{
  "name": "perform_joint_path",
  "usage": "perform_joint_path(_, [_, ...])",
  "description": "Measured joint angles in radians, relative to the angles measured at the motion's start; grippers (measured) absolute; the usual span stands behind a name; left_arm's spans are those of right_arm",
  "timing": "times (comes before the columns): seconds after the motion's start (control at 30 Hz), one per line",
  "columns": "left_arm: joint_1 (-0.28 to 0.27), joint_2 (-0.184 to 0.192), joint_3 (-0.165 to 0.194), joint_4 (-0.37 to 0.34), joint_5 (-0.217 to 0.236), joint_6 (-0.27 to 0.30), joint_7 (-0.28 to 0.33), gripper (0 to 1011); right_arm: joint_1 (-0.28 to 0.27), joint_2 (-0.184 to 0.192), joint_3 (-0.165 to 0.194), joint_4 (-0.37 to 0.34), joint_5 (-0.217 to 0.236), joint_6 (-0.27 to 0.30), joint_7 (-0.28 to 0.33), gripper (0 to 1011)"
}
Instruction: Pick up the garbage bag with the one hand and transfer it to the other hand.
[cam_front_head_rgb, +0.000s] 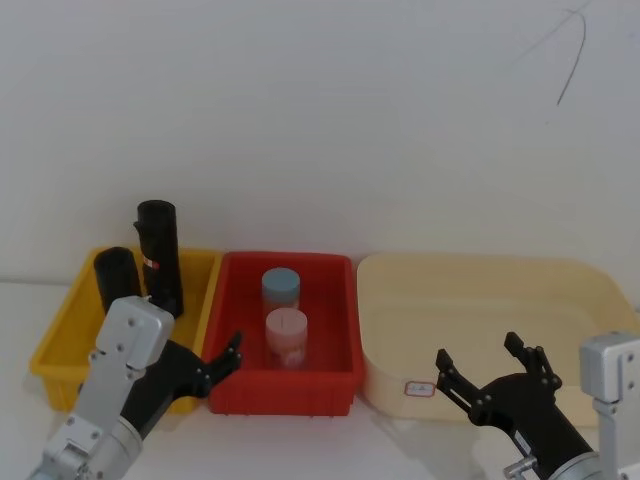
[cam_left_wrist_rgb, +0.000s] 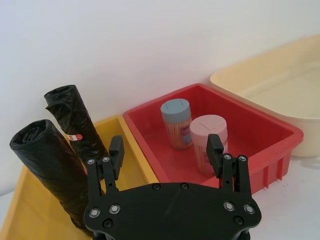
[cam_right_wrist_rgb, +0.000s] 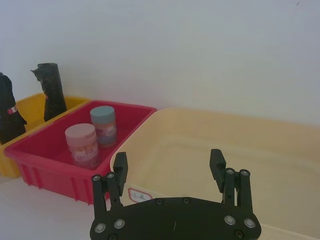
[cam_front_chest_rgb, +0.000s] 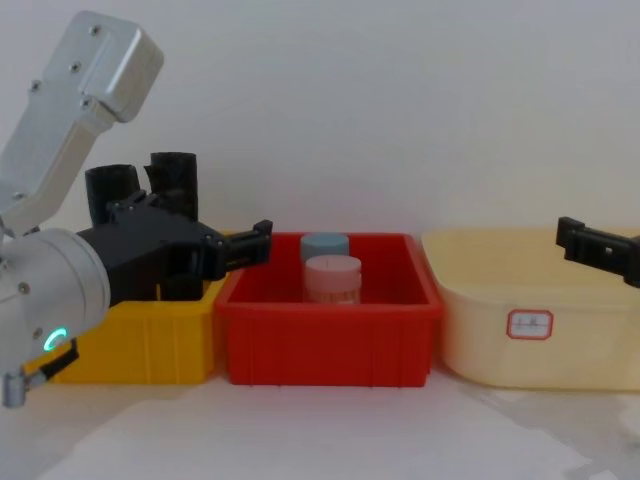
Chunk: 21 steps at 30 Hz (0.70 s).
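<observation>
Fingers apart, the left gripper (cam_front_head_rgb: 222, 358) is blocking part of the yellow bin (cam_front_head_rgb: 62, 330), where the garbage bag (cam_front_head_rgb: 160, 250) is standing at eleven o'clock; the right gripper (cam_front_head_rgb: 477, 350) is gaping too.

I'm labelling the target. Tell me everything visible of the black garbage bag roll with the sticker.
The garbage bag is a roll of crinkly black plastic with a small red-and-white sticker on its side. It stands nearly upright in the yellow bin, rising above its wall, beside a second black roll. The open left gripper hovers clear of it.
</observation>
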Motion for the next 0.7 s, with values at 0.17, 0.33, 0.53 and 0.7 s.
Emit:
perform_joint_path(0.17, [0.019,0.001,-0.004,-0.015,0.014,0.000,0.018,1000,0.000,0.000,0.000,0.000,0.000,0.000,0.000,999])
perform_joint_path(0.33, [0.043,0.006,-0.014,-0.039,0.025,0.005,0.039,1001,0.000,0.000,0.000,0.000,0.000,0.000,0.000,1000])
perform_joint_path(0.53, [0.090,0.023,-0.045,-0.076,0.031,0.013,0.069,1001,0.000,0.000,0.000,0.000,0.000,0.000,0.000,1000])
perform_joint_path(0.7, [0.128,0.039,-0.083,-0.102,0.030,0.013,0.092,1001,0.000,0.000,0.000,0.000,0.000,0.000,0.000,1000])
